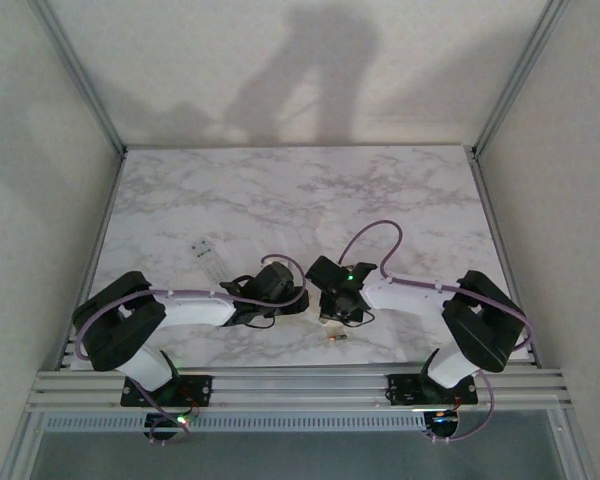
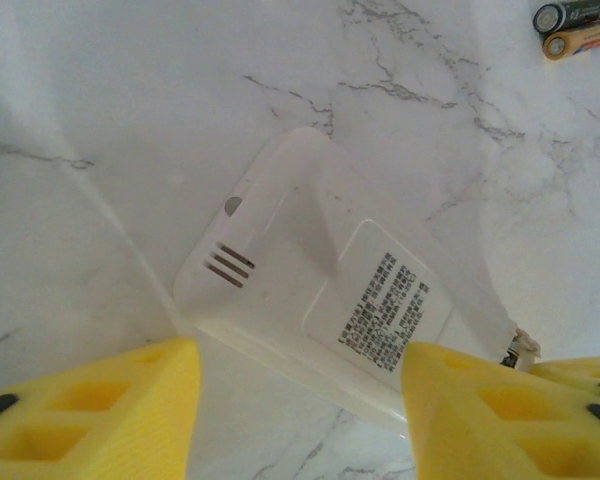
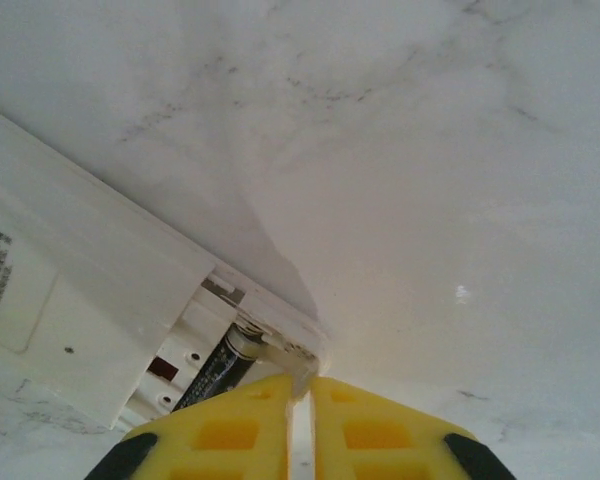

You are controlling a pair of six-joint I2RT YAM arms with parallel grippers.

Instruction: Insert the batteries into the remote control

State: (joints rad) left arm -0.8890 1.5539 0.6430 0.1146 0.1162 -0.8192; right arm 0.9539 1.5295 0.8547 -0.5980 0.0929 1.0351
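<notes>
Batteries (image 2: 577, 28): 2 loose on marble (image 2: 130, 100); 1 battery (image 3: 218, 368) in bay of face-down remote (image 2: 310, 270). L gripper (image 2: 295, 350) open astride remote; R gripper (image 3: 300, 385) nearly closed.

A white plastic remote (image 2: 310, 290) lies back up, printed label showing, on the grey-veined marble table (image 2: 130, 120). The left gripper (image 2: 300, 385) straddles the remote's near end, yellow fingers (image 2: 90, 420) spread. Two small cylindrical batteries (image 2: 577, 28), one dark, one orange, lie together well beyond the remote's far right.

My left arm (image 1: 190, 310) and right arm (image 1: 410, 293) wear white shells between black joint housings, with lilac cables (image 1: 378, 232) looping along both. A green light (image 1: 349, 268) glows on my right wrist. My left claw (image 2: 300, 420) and right claw (image 3: 300, 420) have bright yellow fingers (image 2: 90, 410) with moulded rectangular hollows and black patches.
</notes>
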